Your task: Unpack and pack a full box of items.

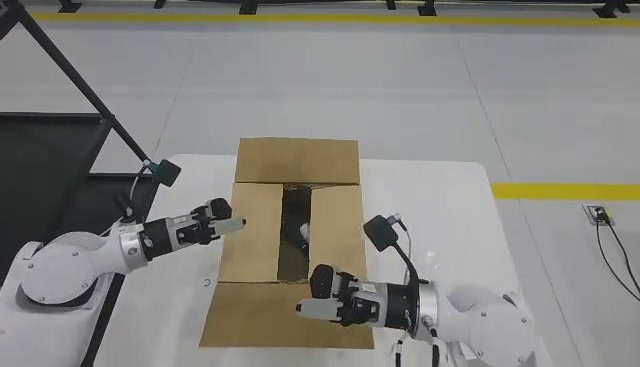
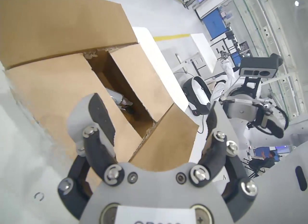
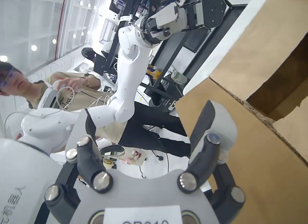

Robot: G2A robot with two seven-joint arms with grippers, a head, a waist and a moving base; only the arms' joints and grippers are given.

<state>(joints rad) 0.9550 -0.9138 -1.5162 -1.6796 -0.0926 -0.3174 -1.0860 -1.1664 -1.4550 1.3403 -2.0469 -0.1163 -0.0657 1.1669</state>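
Note:
A brown cardboard box [image 1: 337, 229] stands in the middle of the white table [image 1: 440, 192]. Its far and near flaps lie folded out. The two side flaps lie nearly flat over the top, with a narrow gap between them. Through that gap I see a dark and silvery item [image 1: 301, 234] inside, the same item [image 2: 119, 100] showing in the left wrist view. My left gripper [image 1: 238, 223] [image 2: 156, 116] is open and empty at the box's left flap. My right gripper [image 1: 305, 309] [image 3: 148, 124] is open and empty over the near flap [image 3: 243, 152].
A black metal frame [image 1: 60, 157] stands just off the table's left side. The table has bare surface to the right of the box. Beyond the far edge [image 1: 420, 163] there is open floor with a yellow line [image 1: 565, 191].

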